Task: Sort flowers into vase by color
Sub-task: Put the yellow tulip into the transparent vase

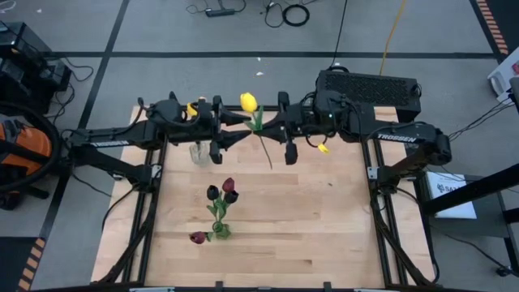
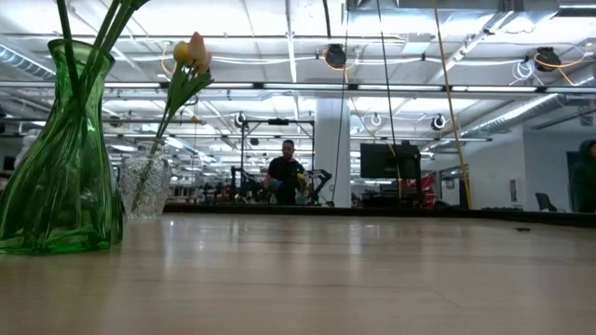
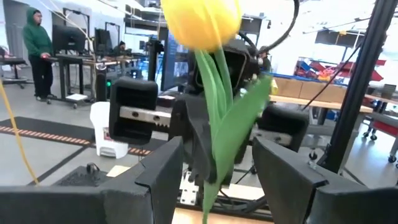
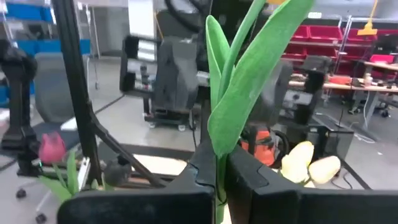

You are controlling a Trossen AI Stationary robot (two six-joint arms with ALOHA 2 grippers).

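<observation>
A yellow tulip (image 1: 248, 101) with a green stem and leaves is held in the air between the two arms over the table's far part. My right gripper (image 4: 217, 177) is shut on its stem. My left gripper (image 3: 214, 168) is open, facing it, one finger on either side of the stem and leaf (image 3: 233, 130) without touching. A green vase (image 1: 220, 231) near the table's middle holds dark red tulips (image 1: 229, 185). A clear vase (image 2: 144, 186) by the left arm holds yellow and peach tulips (image 2: 191, 51). My right gripper pinches the tulip's stem (image 4: 217, 163) between its two fingers, just below where the leaves spread. The fingers come level from the table's right, across the stem. The flower is lifted clear, head up, with the lower stem (image 1: 268, 158) hanging free below the fingers.
A small yellow tag hangs from the right arm. A black box (image 1: 369, 85) sits at the far right edge. The near right part of the wooden table (image 1: 324, 235) is bare. People stand in the room beyond.
</observation>
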